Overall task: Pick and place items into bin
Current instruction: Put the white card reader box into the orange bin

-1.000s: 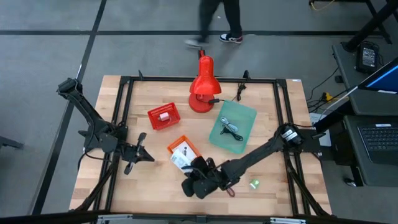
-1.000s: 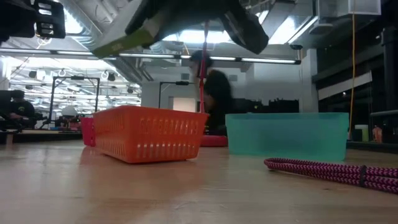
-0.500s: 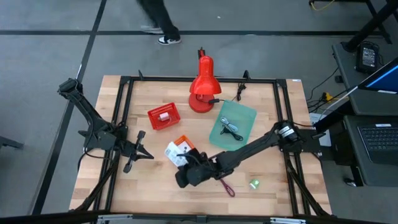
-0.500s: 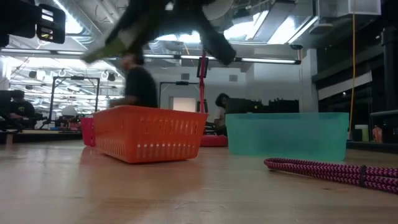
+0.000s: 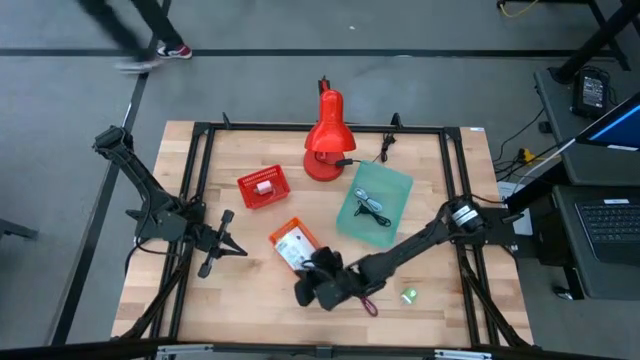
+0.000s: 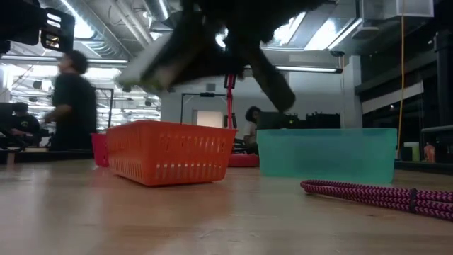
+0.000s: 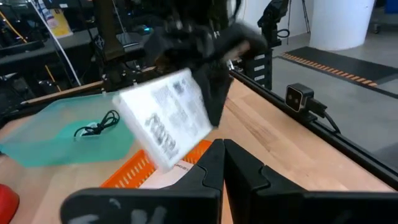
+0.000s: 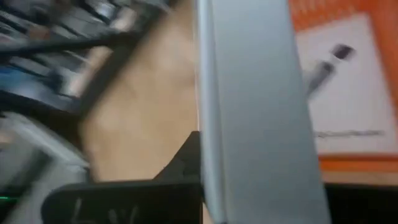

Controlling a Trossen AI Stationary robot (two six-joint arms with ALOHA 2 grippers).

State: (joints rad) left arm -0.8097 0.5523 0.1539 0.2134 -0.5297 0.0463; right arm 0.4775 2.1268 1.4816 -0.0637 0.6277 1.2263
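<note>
Wooden tabletop (image 5: 250, 290), grey floor around, person walking far left. I've got the right gripper (image 5: 312, 287) clamped on one white printed card (image 7: 166, 118), above the orange slotted basket (image 5: 290, 240), second card (image 8: 345, 106) inside. Three bins: orange, red (image 5: 262, 187), teal (image 5: 375, 203) holding black cable (image 5: 372, 208). Left gripper (image 5: 226, 243) idle left, fingers nearly shut, empty.

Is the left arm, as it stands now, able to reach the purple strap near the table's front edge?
Probably not directly. The right gripper, shut on a white card, and its arm lie between the left gripper and the purple strap.
</note>
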